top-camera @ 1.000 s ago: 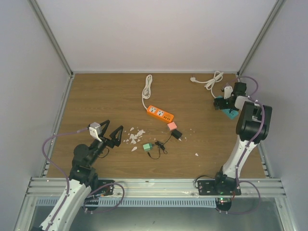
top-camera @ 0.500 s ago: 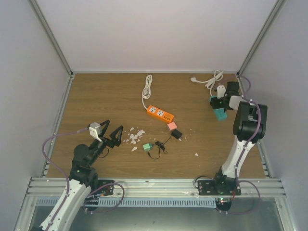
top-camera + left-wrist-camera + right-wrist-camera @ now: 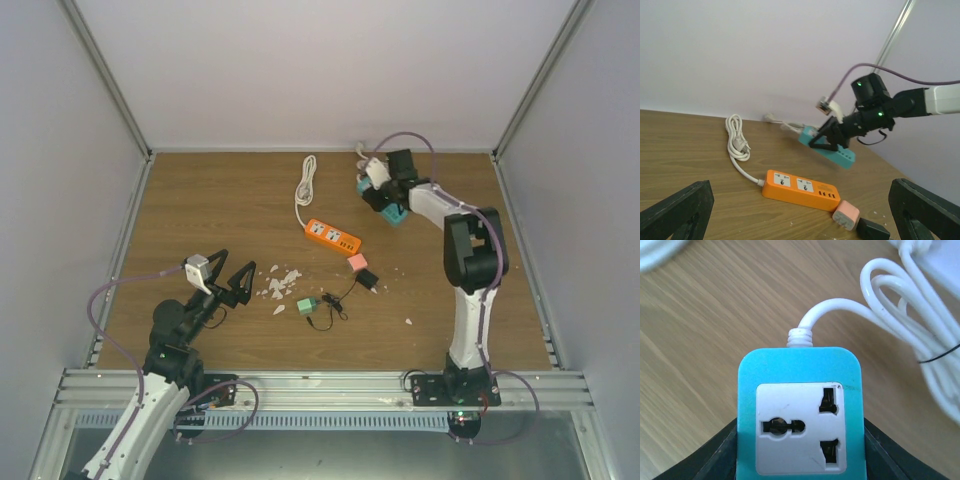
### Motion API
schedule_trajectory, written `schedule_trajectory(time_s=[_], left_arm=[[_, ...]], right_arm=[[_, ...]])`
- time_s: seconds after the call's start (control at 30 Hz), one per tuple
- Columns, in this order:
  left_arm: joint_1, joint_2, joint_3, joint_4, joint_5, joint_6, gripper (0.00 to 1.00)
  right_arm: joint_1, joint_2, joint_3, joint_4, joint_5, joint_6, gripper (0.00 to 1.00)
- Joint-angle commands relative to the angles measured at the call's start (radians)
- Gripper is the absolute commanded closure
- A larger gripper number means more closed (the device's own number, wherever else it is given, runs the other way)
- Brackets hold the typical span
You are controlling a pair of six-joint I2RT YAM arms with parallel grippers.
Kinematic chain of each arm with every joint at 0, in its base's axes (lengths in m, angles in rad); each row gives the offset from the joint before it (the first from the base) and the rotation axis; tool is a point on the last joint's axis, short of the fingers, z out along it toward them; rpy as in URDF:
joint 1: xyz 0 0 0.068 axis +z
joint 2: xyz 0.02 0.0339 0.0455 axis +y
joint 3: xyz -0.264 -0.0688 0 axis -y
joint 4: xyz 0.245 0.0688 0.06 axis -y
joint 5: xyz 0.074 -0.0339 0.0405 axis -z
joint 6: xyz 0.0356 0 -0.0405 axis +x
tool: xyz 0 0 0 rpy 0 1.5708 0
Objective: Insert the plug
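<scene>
In the socket-fetching step, the right gripper [image 3: 383,198] grips the teal plastic power strip [image 3: 800,410] by its sides, apparently lifted, while the small black boxy plug [image 3: 368,279] lies just beside the small pink block [image 3: 357,262]; next, the wide-open, empty left gripper [image 3: 226,283] must grasp that plug.
</scene>
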Motion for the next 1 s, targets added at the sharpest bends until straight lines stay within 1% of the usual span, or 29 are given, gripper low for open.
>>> schedule_trajectory(time_s=[0.0, 0.1, 0.2, 0.3, 0.4, 0.53, 0.67, 0.8, 0.97], left_arm=[[-0.004, -0.006, -0.014, 0.040, -0.015, 0.001, 0.01], [-0.003, -0.006, -0.013, 0.040, -0.014, 0.001, 0.01], [-0.004, -0.007, -0.014, 0.041, -0.011, -0.001, 0.01], [-0.003, -0.006, -0.015, 0.041, -0.012, -0.001, 0.01], [-0.004, -0.007, -0.016, 0.041, -0.014, -0.001, 0.01], [-0.004, -0.007, -0.016, 0.043, -0.016, -0.001, 0.01], [-0.003, -0.006, -0.016, 0.042, -0.017, 0.000, 0.01], [-0.003, -0.007, -0.016, 0.040, -0.021, -0.001, 0.01], [-0.004, -0.006, -0.016, 0.041, -0.017, -0.001, 0.01]], right_arm=[[0.122, 0.098, 0.132, -0.010, 0.046, -0.050, 0.76], [0.189, 0.161, 0.216, -0.024, 0.056, -0.053, 0.76], [0.228, 0.211, 0.284, -0.040, 0.051, -0.051, 0.76], [0.259, 0.244, 0.321, -0.053, 0.058, -0.056, 0.76], [0.285, 0.255, 0.314, -0.061, 0.059, -0.063, 0.76], [0.317, 0.223, 0.243, -0.037, 0.041, -0.059, 0.76], [0.354, 0.147, 0.111, 0.012, 0.029, -0.051, 0.76], [0.419, 0.063, -0.012, 0.055, 0.025, -0.044, 0.75], [0.501, 0.009, -0.084, 0.060, 0.042, -0.012, 0.74]])
